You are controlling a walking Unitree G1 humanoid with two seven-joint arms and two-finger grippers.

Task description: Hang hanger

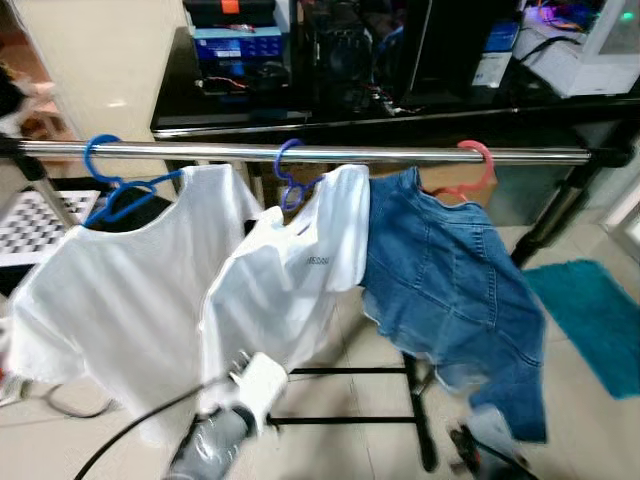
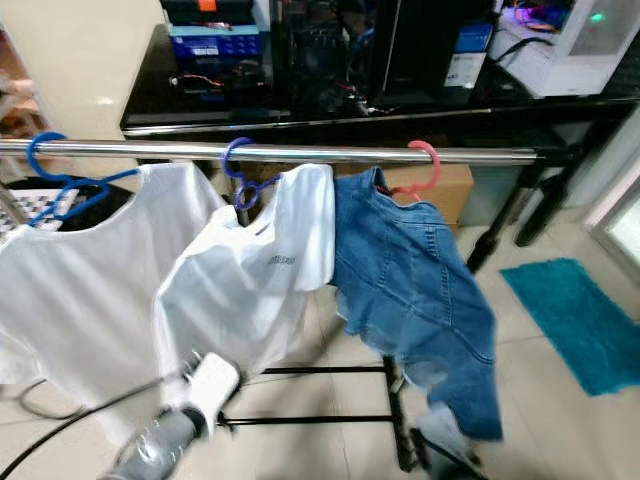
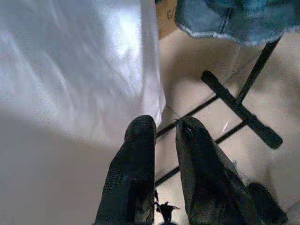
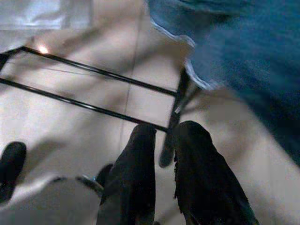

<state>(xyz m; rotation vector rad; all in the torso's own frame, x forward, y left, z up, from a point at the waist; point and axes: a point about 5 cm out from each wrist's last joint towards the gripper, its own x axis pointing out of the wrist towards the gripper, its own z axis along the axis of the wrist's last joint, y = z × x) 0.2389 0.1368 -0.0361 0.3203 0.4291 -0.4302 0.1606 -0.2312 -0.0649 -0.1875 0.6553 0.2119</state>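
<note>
Pale tiled floor (image 1: 340, 400) with dark grout lines, carrying a teal rug (image 1: 590, 320) at the right edge. Behind the rack stands a black glossy desk (image 1: 175, 100) loaded with electronic equipment (image 1: 235, 45), a cardboard box (image 2: 450, 190) beneath it and a cream wall (image 1: 100, 60) at its left. A checkerboard-patterned board (image 1: 30, 225) lies at far left.

Three hangers hook over the silver rail (image 1: 300, 153). The blue hanger (image 1: 112, 185) at the left end carries a white shirt (image 1: 120, 290). A second blue hanger (image 1: 292, 178) near the middle holds another white shirt (image 1: 285, 285), which hangs tilted. The pink hanger (image 1: 470, 170) toward the right bears a denim jacket (image 1: 455, 290), draped askew and sloping down to the right.
</note>
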